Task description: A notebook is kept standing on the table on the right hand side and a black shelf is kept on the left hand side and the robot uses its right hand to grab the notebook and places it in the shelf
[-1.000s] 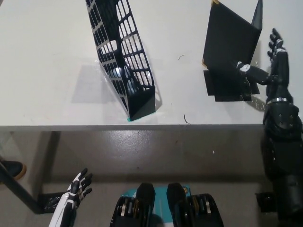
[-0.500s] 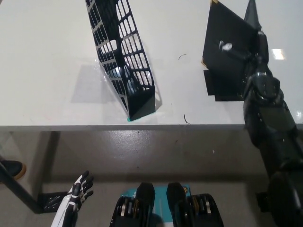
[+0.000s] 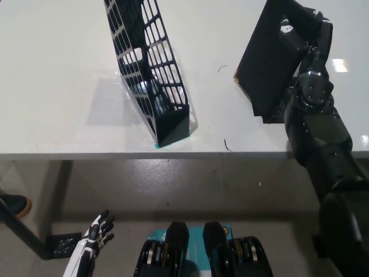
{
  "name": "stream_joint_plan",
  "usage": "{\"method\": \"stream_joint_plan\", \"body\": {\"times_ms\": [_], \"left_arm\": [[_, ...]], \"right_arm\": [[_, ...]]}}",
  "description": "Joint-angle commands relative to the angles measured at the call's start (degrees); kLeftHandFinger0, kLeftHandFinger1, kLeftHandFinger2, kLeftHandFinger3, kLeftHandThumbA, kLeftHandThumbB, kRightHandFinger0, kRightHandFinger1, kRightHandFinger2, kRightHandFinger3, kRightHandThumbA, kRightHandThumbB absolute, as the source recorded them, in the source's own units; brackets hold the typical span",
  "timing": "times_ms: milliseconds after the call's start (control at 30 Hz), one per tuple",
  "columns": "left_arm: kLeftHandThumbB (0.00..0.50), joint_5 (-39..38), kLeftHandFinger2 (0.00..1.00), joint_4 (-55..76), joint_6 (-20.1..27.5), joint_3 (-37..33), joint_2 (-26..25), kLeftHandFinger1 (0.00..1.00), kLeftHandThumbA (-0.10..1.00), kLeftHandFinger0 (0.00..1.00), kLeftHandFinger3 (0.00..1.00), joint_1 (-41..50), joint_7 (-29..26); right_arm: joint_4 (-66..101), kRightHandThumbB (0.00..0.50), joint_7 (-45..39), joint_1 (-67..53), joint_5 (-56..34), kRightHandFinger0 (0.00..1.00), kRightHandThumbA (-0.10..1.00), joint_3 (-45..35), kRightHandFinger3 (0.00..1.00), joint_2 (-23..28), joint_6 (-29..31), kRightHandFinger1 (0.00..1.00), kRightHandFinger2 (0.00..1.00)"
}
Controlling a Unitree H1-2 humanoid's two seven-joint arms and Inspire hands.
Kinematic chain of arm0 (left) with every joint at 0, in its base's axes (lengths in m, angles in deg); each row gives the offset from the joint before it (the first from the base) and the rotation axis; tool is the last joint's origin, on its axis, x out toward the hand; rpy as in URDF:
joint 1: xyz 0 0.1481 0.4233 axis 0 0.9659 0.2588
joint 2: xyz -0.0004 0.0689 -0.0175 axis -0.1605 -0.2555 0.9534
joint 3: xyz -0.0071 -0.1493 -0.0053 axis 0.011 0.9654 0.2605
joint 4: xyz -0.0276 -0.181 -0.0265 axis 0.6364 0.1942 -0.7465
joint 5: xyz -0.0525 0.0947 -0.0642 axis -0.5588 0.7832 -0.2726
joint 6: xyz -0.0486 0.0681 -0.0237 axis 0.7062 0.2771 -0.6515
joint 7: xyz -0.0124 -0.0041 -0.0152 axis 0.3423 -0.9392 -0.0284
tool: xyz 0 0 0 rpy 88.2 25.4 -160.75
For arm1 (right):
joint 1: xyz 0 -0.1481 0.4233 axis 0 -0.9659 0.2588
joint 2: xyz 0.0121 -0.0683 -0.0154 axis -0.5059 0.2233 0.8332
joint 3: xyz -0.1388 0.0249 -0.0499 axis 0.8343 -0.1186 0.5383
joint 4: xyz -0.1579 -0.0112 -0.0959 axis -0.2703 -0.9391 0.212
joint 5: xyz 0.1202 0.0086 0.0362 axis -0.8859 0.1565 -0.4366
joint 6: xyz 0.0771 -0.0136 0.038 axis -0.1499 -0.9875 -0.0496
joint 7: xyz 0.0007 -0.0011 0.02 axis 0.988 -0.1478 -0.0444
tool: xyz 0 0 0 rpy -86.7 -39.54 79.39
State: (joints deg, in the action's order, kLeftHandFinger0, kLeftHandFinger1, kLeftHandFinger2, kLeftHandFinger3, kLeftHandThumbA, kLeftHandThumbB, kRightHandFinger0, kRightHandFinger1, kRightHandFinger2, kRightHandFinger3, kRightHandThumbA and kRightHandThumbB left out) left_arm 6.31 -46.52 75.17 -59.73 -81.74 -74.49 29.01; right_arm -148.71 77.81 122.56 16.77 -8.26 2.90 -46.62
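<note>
Idling at 7 o'clock below the table [image 3: 52, 69]: left hand [image 3: 98, 228], fingers spread, empty. Black shelf [image 3: 151, 75] at 11 o'clock, unmoved. At 1 o'clock the right hand [image 3: 300, 29] has come over the notebook [image 3: 265, 63], fingers clamped on its top edge; it's tilted since a second ago. Grab done, carry to shelf next.

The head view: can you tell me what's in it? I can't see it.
The robot's black right hand grips a black notebook, tilted over a white table. An empty black shelf stands to the left. The white left hand hangs open below the table edge.
</note>
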Motion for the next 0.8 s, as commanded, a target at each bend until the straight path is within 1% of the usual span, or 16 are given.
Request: {"method": "stream_joint_plan", "body": {"times_ms": [0, 100, 133, 167, 200, 233, 267, 300, 367, 400, 433, 500, 533, 633, 667, 767], "left_arm": [[0.5, -0.2, 1.0, 0.8, 1.2, -0.2, -0.9, 1.0, 1.0, 1.0, 1.0, -0.4, 1.2], [0.487, -0.4, 1.0, 0.7, 1.5, -0.2, -1.1, 1.0, 1.0, 1.0, 1.0, -0.5, 1.4], [0.493, -0.2, 1.0, 0.6, 1.6, -0.2, -1.1, 1.0, 1.0, 1.0, 1.0, -0.4, 1.3], [0.493, -0.2, 1.0, 0.7, 1.5, -0.2, -1.2, 1.0, 1.0, 1.0, 1.0, -0.2, 1.3], [0.496, 0.0, 1.0, 0.7, 1.5, -0.1, -1.3, 1.0, 1.0, 1.0, 1.0, -0.2, 1.2], [0.497, -0.1, 1.0, 0.8, 1.4, -0.1, -1.4, 1.0, 1.0, 1.0, 1.0, -0.2, 1.3], [0.497, -0.1, 1.0, 0.8, 1.4, -0.1, -1.4, 1.0, 1.0, 1.0, 1.0, -0.2, 1.3], [0.487, -0.2, 1.0, 0.6, 1.5, -0.2, -1.4, 1.0, 1.0, 1.0, 1.0, -0.3, 1.4], [0.485, -0.3, 1.0, 0.7, 1.6, -0.2, -1.4, 1.0, 1.0, 1.0, 1.0, -0.3, 1.5], [0.49, -0.2, 1.0, 0.5, 1.6, -0.2, -1.4, 1.0, 1.0, 1.0, 1.0, -0.5, 1.4], [0.495, 0.0, 1.0, 0.6, 1.5, -0.3, -1.5, 1.0, 1.0, 1.0, 1.0, -0.5, 1.4], [0.489, -0.1, 1.0, 0.4, 1.6, -0.4, -1.5, 1.0, 1.0, 1.0, 1.0, -0.5, 1.6], [0.489, 0.1, 1.0, 0.4, 1.5, -0.5, -1.5, 1.0, 1.0, 1.0, 1.0, -0.5, 1.6], [0.492, 0.4, 1.0, 0.2, 1.7, -0.5, -1.4, 1.0, 1.0, 1.0, 1.0, -0.5, 1.3], [0.491, 0.4, 1.0, 0.1, 1.8, -0.5, -1.4, 1.0, 1.0, 1.0, 1.0, -0.5, 1.3], [0.494, 0.4, 1.0, -0.1, 1.9, -0.6, -1.4, 1.0, 1.0, 1.0, 1.0, -0.4, 1.4]], "right_arm": [[3.4, 0.088, 1.1, 2.9, -0.3, 0.0, -0.1, 0.7, 0.59, 1.0, 4.6, 0.19, 0.55], [5.1, 0.093, 1.0, 2.2, 0.1, 0.0, -0.1, 1.2, 0.6, 1.2, 4.7, 0.17, 0.55], [6.6, 0.104, 1.2, 1.7, 0.6, 0.0, -0.1, 1.6, 0.59, 1.1, 4.6, 0.16, 0.54], [8.0, 0.103, 1.8, 1.3, 1.3, 0.0, -0.1, 2.0, 0.56, 1.0, 4.6, 0.13, 0.51], [10.0, 0.107, 2.2, 1.1, 2.0, 0.0, -0.1, 2.6, 0.56, 0.8, 4.8, 0.13, 0.51], [14.3, 0.118, 3.8, 0.8, 4.1, 0.0, -0.1, 3.8, 0.58, 0.7, 2.3, 0.14, 0.52], [16.8, 0.132, 5.3, 0.6, 6.2, 0.0, -0.1, 4.9, 0.61, 0.7, 1.1, 0.14, 0.52], [20.0, 0.149, 6.1, 0.4, 7.7, 0.0, -0.1, 5.8, 0.6, 0.7, -0.4, 0.12, 0.5], [27.1, 0.149, 6.0, 0.1, 9.1, 0.0, -0.1, 6.7, 0.58, 0.3, -3.3, 0.11, 0.49], [30.8, 0.138, 5.4, 0.0, 10.0, 0.0, -0.1, 7.4, 0.61, 0.3, -4.6, 0.12, 0.51], [36.2, 0.129, 4.2, -0.2, 10.5, 0.0, -0.1, 8.0, 0.63, 0.0, -6.9, 0.14, 0.55], [45.2, 0.136, 2.7, -0.6, 12.6, 0.0, -0.1, 9.5, 0.71, -0.5, -9.7, 0.2, 0.64], [49.0, 0.141, 2.2, -0.9, 14.6, 0.0, -0.1, 10.6, 0.72, -0.5, -11.8, 0.22, 0.66], [57.1, 0.129, 1.0, -1.1, 18.6, 0.0, -0.1, 13.2, 0.74, -1.3, -14.3, 0.23, 0.65], [59.3, 0.114, 0.6, -1.2, 20.1, 0.0, -0.1, 14.1, 0.75, -1.6, -14.9, 0.23, 0.65], [63.6, 0.11, -0.5, -1.5, 21.7, 0.0, -0.1, 16.0, 0.77, -2.2, -14.9, 0.24, 0.65]]}}
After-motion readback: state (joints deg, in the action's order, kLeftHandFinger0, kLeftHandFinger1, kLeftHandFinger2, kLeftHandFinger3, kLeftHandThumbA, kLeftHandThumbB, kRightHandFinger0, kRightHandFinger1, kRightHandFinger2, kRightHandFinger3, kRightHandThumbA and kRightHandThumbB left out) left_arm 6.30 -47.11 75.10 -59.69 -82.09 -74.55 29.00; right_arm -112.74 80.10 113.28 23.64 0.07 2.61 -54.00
